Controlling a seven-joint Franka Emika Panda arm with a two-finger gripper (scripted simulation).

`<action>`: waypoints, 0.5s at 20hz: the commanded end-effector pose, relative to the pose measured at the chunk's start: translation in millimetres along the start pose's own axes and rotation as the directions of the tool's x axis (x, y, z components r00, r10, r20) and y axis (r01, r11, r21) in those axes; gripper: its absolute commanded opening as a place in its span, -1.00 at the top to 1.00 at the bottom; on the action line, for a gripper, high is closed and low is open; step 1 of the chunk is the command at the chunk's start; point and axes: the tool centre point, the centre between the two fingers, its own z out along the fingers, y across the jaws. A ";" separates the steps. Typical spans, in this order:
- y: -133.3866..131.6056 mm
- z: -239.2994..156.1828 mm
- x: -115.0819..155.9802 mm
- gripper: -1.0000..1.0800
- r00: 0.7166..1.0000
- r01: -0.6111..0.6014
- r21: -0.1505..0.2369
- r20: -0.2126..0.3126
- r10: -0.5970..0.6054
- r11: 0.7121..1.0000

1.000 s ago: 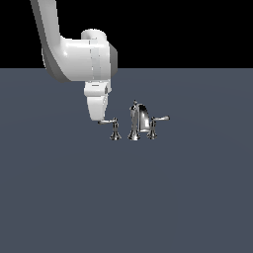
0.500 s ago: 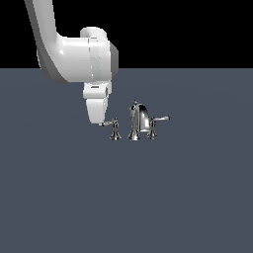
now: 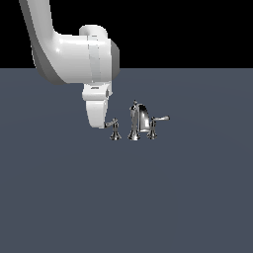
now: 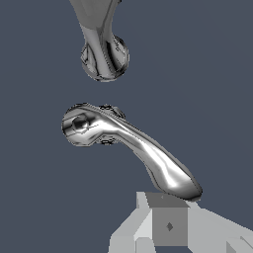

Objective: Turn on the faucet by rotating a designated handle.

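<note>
The chrome faucet (image 3: pixel 139 121) stands mid-floor, with its arched spout between two lever posts. The handle (image 3: pixel 113 125) is the lever on the exterior view's left; the other lever (image 3: pixel 157 122) points to the right. My gripper (image 3: pixel 102 123) hangs right beside the handle's free end. In the wrist view the handle (image 4: pixel 129 145) runs from its hub to a tip that lies against my fingers (image 4: pixel 169 223). The fingers look like one block with no gap, so the gripper (image 4: pixel 169 217) seems shut and holds nothing. The spout base (image 4: pixel 104 55) shows beyond the hub.
The faucet stands alone on a flat dark grey floor (image 3: pixel 126 197). The thick white arm (image 3: pixel 69 54) comes down from the upper part of the exterior view's left.
The arm has shifted slightly to the exterior view's left and lower beside the handle. The lever has turned, its free end swinging toward the camera.
</note>
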 end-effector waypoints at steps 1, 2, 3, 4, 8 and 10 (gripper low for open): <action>4.8 -0.5 14.9 1.00 1.000 -0.009 -0.002 -0.003 0.009 1.000; 6.9 -0.4 19.5 1.00 1.000 -0.010 -0.002 -0.003 0.010 1.000; 9.0 -0.4 24.0 1.00 1.000 -0.010 -0.003 -0.004 0.010 1.000; 11.1 -0.6 28.1 1.00 1.000 -0.010 -0.003 -0.004 0.010 1.000; 19.7 -0.8 46.4 1.00 1.000 -0.013 -0.004 -0.005 0.013 1.000; 21.8 -0.9 51.0 1.00 1.000 -0.013 -0.004 -0.005 0.013 1.000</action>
